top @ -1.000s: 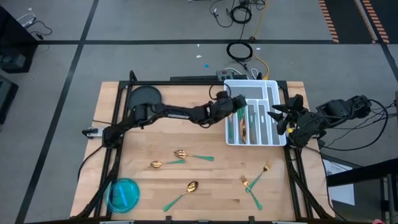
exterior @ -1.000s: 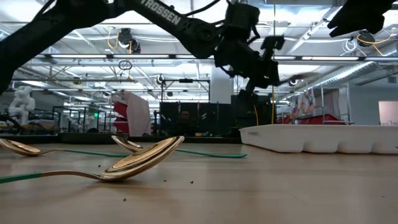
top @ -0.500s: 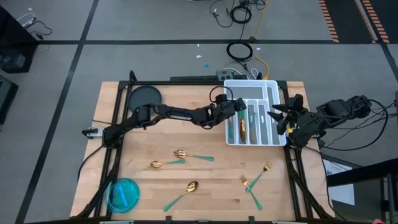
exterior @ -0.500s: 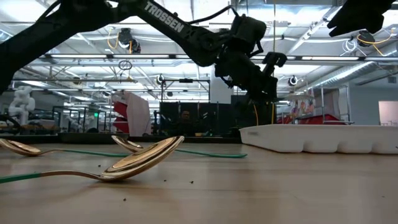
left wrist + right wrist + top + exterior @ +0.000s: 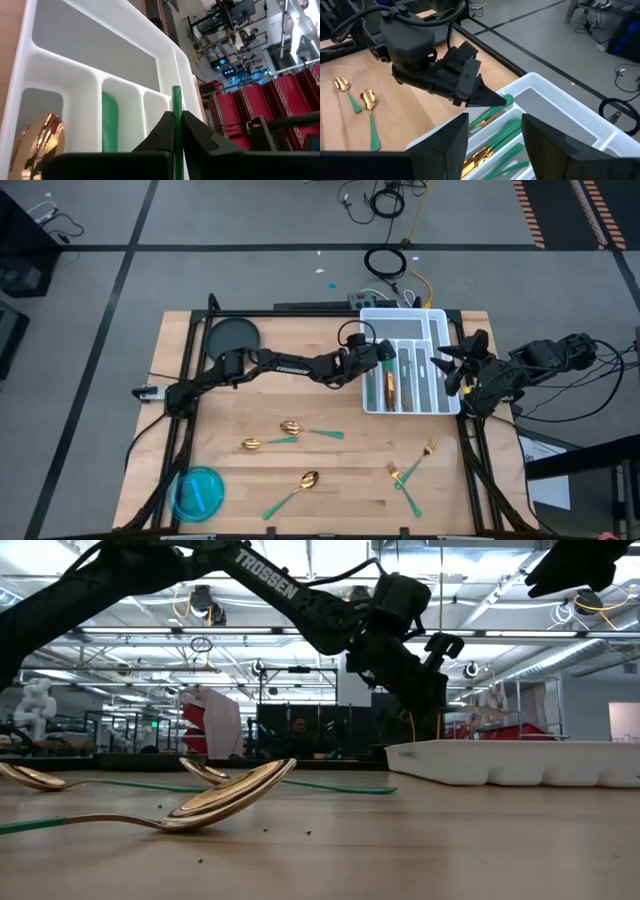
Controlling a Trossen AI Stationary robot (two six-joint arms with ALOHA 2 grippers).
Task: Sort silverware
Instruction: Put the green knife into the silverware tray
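My left gripper (image 5: pixel 388 356) reaches in from the table's left over the white divided tray (image 5: pixel 441 317) and is shut on a piece of silverware. Only that piece's green handle (image 5: pixel 176 102) shows. More green-handled pieces lie in the tray's compartments (image 5: pixel 507 132), among them a gold spoon head (image 5: pixel 40 145). Three spoons (image 5: pixel 290 427) (image 5: pixel 255 443) (image 5: pixel 308 478) and two forks (image 5: pixel 430 448) (image 5: pixel 395 472) lie flat on the wooden table. My right gripper (image 5: pixel 446 370) hangs open beside the tray's right side, holding nothing. My left gripper pinches the green handle (image 5: pixel 506 100) between its two fingers (image 5: pixel 162 132). The handle runs along the fingers, and its free end sticks out past the fingertips. The fingers come from the table's left, slanting a little downward. The gripper hides the piece's head.
A blue bowl (image 5: pixel 198 490) stands at the near left corner and a black round pad (image 5: pixel 232 335) at the far left. The loose spoons and forks take up the near half of the table. The tray (image 5: pixel 520 762) stands at the far right.
My left gripper has sunk toward the tray with the green-handled piece still between its fingers, and its tip has dipped a little.
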